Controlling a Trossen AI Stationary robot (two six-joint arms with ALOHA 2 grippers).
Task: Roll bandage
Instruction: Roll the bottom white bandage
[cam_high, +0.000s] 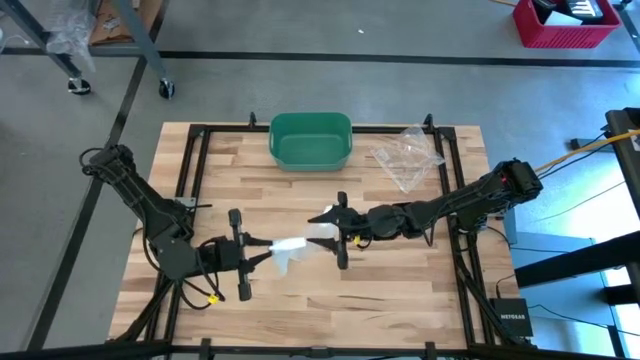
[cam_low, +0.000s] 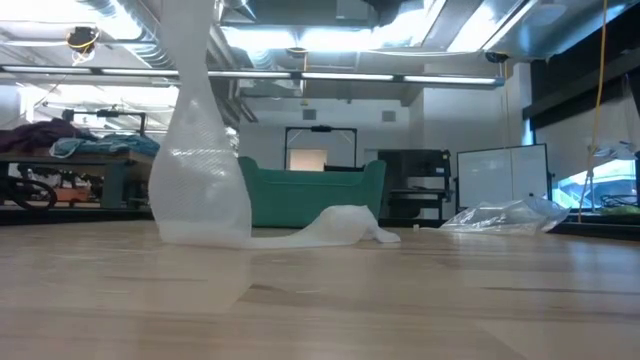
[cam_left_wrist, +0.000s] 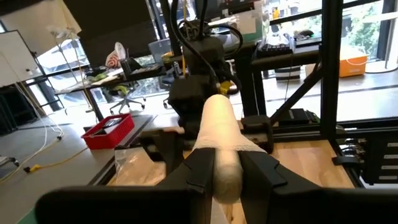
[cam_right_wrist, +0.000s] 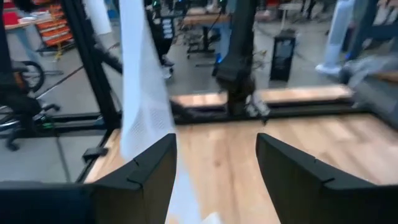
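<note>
L gripper (cam_high: 262, 253) clenched on bandage roll (cam_left_wrist: 219, 146), well in front of green bin (cam_high: 311, 140). Loose tail (cam_low: 340, 226) trails on table toward R gripper (cam_high: 327, 232), jaws spread, grasping nothing. Est. rolling partway; tail left.

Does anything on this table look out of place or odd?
Little. A crumpled plastic bag lies loose beside the green bin. The bandage, gripped by the left gripper, trails unrolled on the table.

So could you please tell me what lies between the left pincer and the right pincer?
In the high view, only the white bandage spans from the left pincer, shut on it, toward the open right pincer, over bare table.
</note>
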